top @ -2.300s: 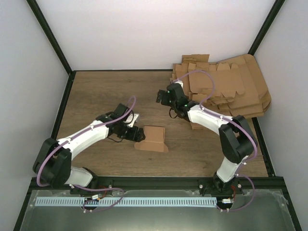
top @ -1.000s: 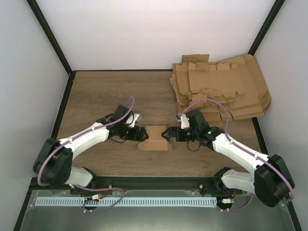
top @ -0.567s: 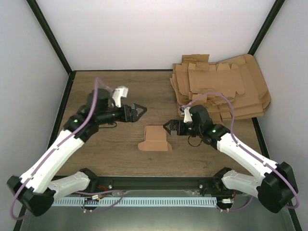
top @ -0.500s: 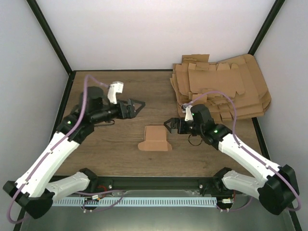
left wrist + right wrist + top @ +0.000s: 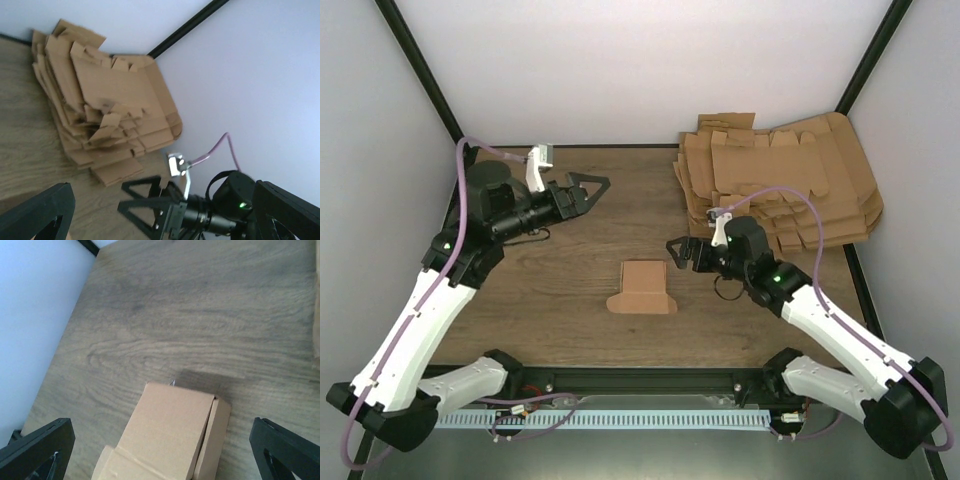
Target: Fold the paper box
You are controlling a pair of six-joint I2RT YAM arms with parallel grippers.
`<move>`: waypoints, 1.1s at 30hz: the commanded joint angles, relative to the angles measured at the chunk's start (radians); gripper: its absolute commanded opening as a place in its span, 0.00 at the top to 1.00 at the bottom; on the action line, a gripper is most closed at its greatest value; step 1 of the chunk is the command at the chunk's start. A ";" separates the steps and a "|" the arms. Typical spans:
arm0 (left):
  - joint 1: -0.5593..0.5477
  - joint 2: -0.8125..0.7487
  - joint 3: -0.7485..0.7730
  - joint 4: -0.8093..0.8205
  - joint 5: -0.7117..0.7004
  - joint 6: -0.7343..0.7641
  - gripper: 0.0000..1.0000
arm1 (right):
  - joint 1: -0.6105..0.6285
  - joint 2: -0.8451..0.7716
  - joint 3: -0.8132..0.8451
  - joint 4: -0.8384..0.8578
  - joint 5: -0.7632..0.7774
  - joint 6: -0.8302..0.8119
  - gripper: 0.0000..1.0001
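The paper box (image 5: 643, 287) lies folded on the wooden table, a closed brown block with a flap spread at its near end. It fills the lower middle of the right wrist view (image 5: 170, 435). My right gripper (image 5: 678, 250) is open and empty, just right of and behind the box, not touching it; the box lies below its spread fingers (image 5: 162, 430). My left gripper (image 5: 590, 185) is open and empty, raised high, far from the box. The left wrist view (image 5: 161, 200) looks past its fingers at my right gripper (image 5: 134, 201).
A pile of flat brown cardboard sheets (image 5: 780, 185) lies at the back right corner, also in the left wrist view (image 5: 105, 100). White walls with black frame posts enclose the table. A black rail (image 5: 640, 378) runs along the near edge.
Both grippers have pulled away from the box. The left arm rose; the right gripper backed off to the right. The box has stayed put.
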 commanded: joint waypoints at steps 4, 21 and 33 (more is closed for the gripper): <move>0.006 0.013 -0.161 -0.087 -0.027 0.029 0.00 | 0.002 0.129 0.099 0.205 0.264 0.022 0.00; 0.014 0.107 -0.329 -0.110 -0.423 0.223 0.00 | 0.087 0.863 0.636 0.192 0.787 0.049 0.00; 0.014 0.079 -0.478 0.024 -0.237 0.235 0.00 | 0.085 0.930 0.664 0.206 0.708 -0.034 0.00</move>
